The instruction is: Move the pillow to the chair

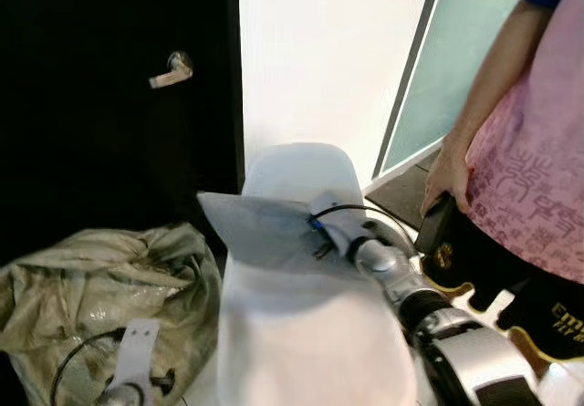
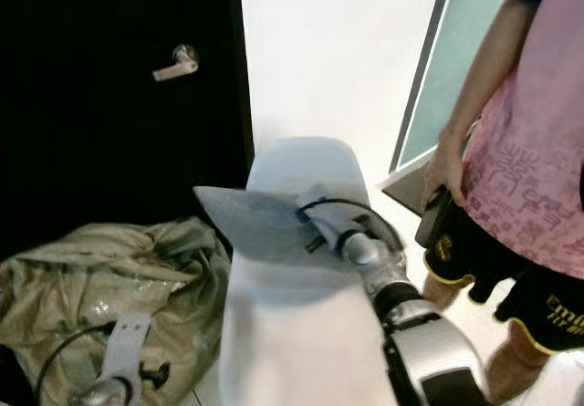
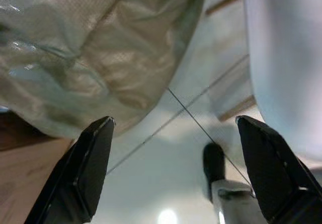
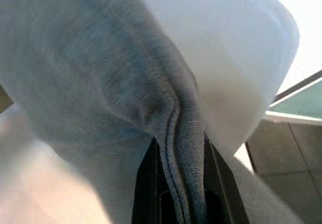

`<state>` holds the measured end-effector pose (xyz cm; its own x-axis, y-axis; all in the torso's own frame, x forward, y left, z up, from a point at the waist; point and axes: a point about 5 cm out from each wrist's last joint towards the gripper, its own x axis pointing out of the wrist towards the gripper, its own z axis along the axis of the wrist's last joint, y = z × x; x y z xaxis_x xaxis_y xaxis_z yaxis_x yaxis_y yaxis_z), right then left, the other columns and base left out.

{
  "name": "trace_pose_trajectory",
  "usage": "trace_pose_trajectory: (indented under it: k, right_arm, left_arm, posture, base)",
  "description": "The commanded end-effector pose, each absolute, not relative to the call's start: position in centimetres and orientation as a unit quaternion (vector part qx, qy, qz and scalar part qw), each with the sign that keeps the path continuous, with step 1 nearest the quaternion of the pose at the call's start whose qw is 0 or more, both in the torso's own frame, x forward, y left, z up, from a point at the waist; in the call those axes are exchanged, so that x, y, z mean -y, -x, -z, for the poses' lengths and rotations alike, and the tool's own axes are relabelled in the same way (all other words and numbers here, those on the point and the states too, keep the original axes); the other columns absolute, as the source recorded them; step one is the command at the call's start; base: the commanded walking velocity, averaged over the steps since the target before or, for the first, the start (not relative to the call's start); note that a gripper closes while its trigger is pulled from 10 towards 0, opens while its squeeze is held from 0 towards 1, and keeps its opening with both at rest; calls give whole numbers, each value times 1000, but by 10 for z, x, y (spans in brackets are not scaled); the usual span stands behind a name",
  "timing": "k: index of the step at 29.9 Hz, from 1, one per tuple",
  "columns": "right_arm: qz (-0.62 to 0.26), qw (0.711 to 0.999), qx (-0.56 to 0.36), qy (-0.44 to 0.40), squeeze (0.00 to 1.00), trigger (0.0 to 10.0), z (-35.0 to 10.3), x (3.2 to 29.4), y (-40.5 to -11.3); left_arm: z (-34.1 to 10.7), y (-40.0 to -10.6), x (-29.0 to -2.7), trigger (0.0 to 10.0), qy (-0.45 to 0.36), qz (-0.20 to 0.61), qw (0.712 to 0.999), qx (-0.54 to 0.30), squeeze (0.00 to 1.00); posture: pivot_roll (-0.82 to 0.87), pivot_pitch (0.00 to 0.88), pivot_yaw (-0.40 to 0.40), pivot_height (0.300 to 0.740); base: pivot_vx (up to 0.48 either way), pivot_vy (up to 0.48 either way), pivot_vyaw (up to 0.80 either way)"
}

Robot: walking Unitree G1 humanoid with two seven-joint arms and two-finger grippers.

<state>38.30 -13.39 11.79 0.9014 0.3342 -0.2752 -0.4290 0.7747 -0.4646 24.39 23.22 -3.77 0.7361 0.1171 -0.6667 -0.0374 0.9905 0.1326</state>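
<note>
Ahead, a black door (image 1: 100,105) with a lever handle (image 1: 172,70) fills the left of the head views, and beside it stands a bright white panel (image 1: 319,68) edged by a teal glass pane (image 1: 452,50). A person (image 1: 538,150) in a pink shirt stands at the right, one hand (image 1: 445,180) resting on a dark object by the hip. Low on the left sits a crumpled pale green sack (image 1: 100,287); what it holds cannot be told. The chair (image 1: 301,315), white and long, stands in front of the robot between the sack and the person, with the grey pillow held up at its upper part. The right tool (image 4: 180,181) is closed on the pillow's grey seam, the cloth pinched tightly between its two black fingers (image 4: 146,183). The left tool (image 3: 173,168) hangs low by the sack with its fingers spread wide and nothing between them, above pale floor tiles (image 3: 166,153).
</note>
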Motion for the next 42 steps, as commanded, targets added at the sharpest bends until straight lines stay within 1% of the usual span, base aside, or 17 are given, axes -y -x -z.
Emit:
trace_pose_trajectory:
  k: [1,7,9,11,18,28,31,34,38,42]
  right_arm:
    - [-199,943,-60,259,0,10000,-130,129,-388]
    - [-208,938,-66,268,0,10000,-126,128,-386]
    - [-223,928,-73,289,0,10000,-121,124,-383]
    - [-226,927,-77,290,0,10000,-118,123,-382]
    - [-223,936,-93,256,0,10000,-117,120,-383]
    - [-218,932,-118,265,0,10000,-113,121,-382]
    - [-213,935,-140,247,0,10000,-109,123,-381]
    - [-213,935,-140,247,0,10000,-109,123,-381]
    - [-206,936,-162,235,0,10000,-104,128,-380]
    - [-200,942,-181,199,0,10000,-100,129,-378]
  left_arm:
    - [50,-228,-230,10000,-46,-45,919,-389,0]
    - [50,-228,-229,10000,-43,-44,918,-391,0]
    - [50,-228,-229,10000,-43,-43,918,-392,0]
    - [50,-228,-230,10000,-44,-44,918,-392,0]
    - [51,-227,-230,10000,-46,-44,917,-394,0]
    - [52,-225,-230,10000,-47,-44,916,-396,0]
    - [52,-225,-230,10000,-47,-44,916,-396,0]
    - [52,-225,-230,10000,-47,-44,916,-396,0]
    - [52,-225,-231,10000,-48,-45,916,-397,0]
    - [52,-224,-232,10000,-49,-45,915,-397,0]
  posture:
    - [-92,57,-50,740]
    - [-91,56,-50,740]
    - [-91,54,-50,740]
    - [-89,51,-51,740]
    - [-87,48,-50,740]
    - [-83,53,-48,710]
    - [-83,57,-46,695]
    - [-83,57,-46,695]
    - [-82,64,-44,680]
    - [-81,71,-41,660]
  base:
    - [0,-300,0]
    - [0,0,0]
    - [0,0,0]
    - [0,0,0]
    - [0,0,0]
    - [0,0,0]
    - [0,0,0]
    - [0,0,0]
    - [0,0,0]
    - [0,0,0]
